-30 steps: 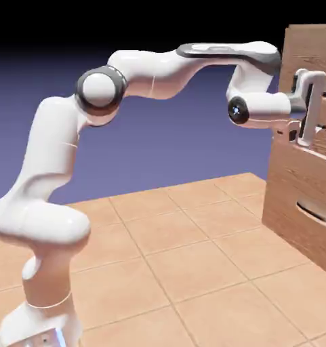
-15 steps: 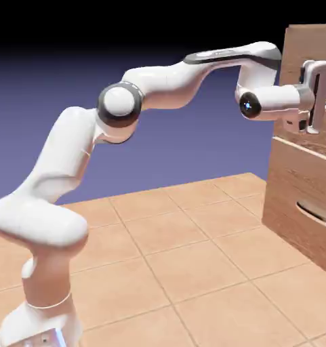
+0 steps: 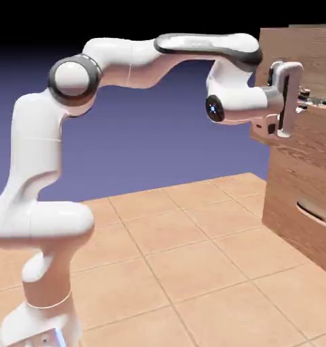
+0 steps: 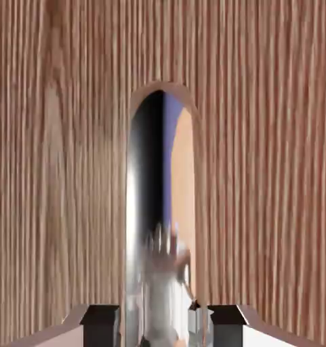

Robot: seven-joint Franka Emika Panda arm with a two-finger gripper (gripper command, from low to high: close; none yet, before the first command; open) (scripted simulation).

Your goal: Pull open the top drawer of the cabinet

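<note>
— What lies underfoot?
— A floor of square terracotta tiles (image 3: 192,264) with thin pale grout lines.
— And behind?
— A plain blue-violet backdrop (image 3: 158,135), fading to black at the top.

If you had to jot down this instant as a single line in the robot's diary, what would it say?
gripper: shut on handle | top drawer: pulled partly out of cabinet | lower drawer: closed | phase: pulling

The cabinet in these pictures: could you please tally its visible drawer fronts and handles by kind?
Drawer fronts: 2, the top drawer and the lower drawer front
Handles: 2, the silvery handle and the curved handle
Total: 4
</note>
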